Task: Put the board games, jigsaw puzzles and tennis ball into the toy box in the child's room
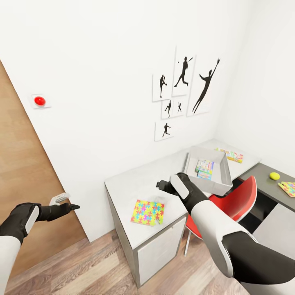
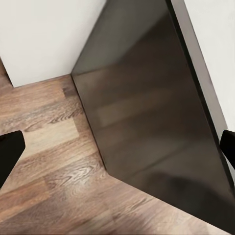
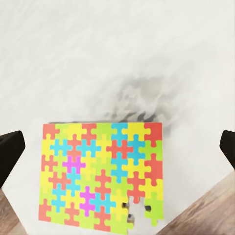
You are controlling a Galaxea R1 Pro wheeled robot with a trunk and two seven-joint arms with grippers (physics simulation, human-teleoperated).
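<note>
A jigsaw puzzle [image 1: 147, 212] [image 3: 100, 176] lies flat near the front corner of the table [image 1: 135, 184]; one corner has a notch. My right gripper [image 1: 162, 185] [image 3: 117, 152] hovers open above it, fingers spread wider than the puzzle. The toy box [image 1: 223, 180] stands farther back on the table, with a light blue board game [image 1: 204, 168] lying inside. Another board game [image 1: 230, 155] lies on the table behind the box. The tennis ball [image 1: 274, 175] and a second jigsaw puzzle [image 1: 288, 188] rest on the lower dark wing. My left gripper [image 1: 75, 207] [image 2: 117, 152] is open, left of the table.
A red chair [image 1: 235, 203] is tucked under the table beside my right arm. A brown door [image 1: 20, 172] with a handle [image 1: 57, 199] stands at the left, close to my left gripper. Black sports pictures [image 1: 184, 90] hang on the wall. In the left wrist view, wood floor [image 2: 49, 161] meets a dark panel [image 2: 152, 107].
</note>
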